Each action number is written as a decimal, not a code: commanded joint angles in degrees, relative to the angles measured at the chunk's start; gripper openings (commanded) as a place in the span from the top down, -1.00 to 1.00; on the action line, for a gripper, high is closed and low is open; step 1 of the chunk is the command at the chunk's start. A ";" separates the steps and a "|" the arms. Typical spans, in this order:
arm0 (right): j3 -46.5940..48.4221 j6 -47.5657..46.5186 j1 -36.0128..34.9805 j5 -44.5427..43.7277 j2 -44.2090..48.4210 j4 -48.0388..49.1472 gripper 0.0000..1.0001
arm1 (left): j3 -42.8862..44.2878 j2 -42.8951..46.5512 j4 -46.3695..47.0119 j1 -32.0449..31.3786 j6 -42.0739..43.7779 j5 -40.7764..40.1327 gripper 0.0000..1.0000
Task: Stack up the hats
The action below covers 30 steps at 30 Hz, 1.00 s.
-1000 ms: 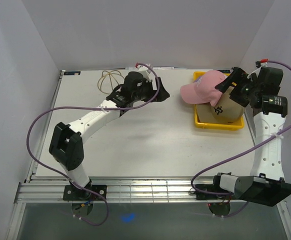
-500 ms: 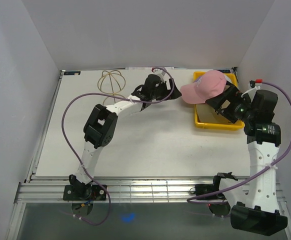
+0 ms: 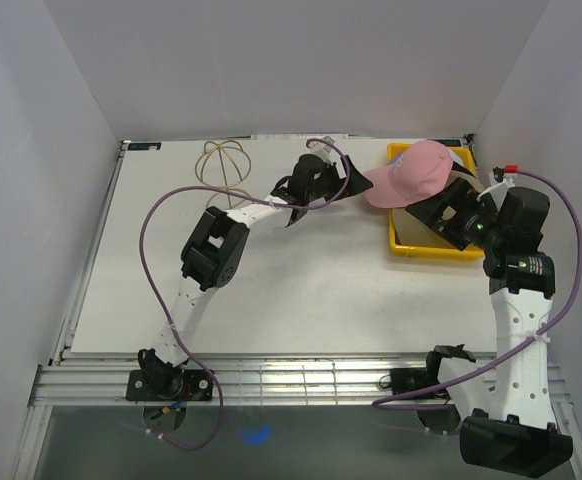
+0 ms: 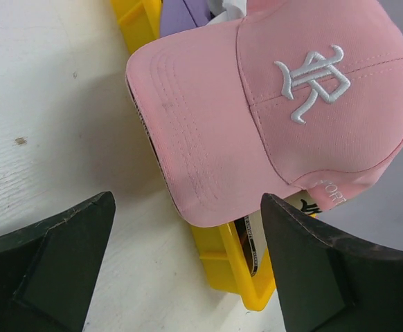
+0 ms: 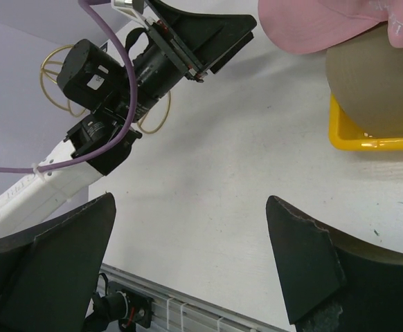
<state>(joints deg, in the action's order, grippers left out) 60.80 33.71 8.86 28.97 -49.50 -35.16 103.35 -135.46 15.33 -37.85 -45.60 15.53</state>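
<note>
Black jaws of the left gripper (image 4: pixel 187 200) stand wide apart and clamp nothing. This gripper sits just outside the left wall of the yellow tray (image 4: pixel 224 257) and faces it. In the left wrist view the brim of the pink cap (image 4: pixel 271 104) reaches toward the gap between the jaws. Contact between the brim and either jaw cannot be confirmed.

The jaws of the right gripper (image 5: pixel 191 200) are likewise wide apart and empty. This gripper is over the near part of the tray and is aimed leftward across the table (image 3: pixel 271 280).

The pink cap is the top item of the pile in the tray. Its crown is over the tray's far part, and its brim projects past the tray's left wall. White embroidery marks the front panel. The tan cap (image 5: pixel 374 79) lies directly beneath it inside the tray, with a dark logo partly exposed. A purple cap (image 4: pixel 184 14) and a white cap (image 4: pixel 230 8) show only as small patches along the tray's far side, under the pink cap. Their arrangement cannot be determined.

A beige cable loop (image 3: pixel 224 160) lies on the table well to the left of the tray.
</note>
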 commanded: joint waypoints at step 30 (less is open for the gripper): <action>3.19 0.03 -0.60 4.78 -3.94 7.82 -0.89 | 6.77 -11.58 26.50 -0.83 -20.22 3.01 -0.26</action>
<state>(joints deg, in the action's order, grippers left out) 61.84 33.71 8.49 32.82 -53.65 -30.59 108.79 -147.70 36.95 -38.20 -63.59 17.43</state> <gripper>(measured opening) 0.942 0.656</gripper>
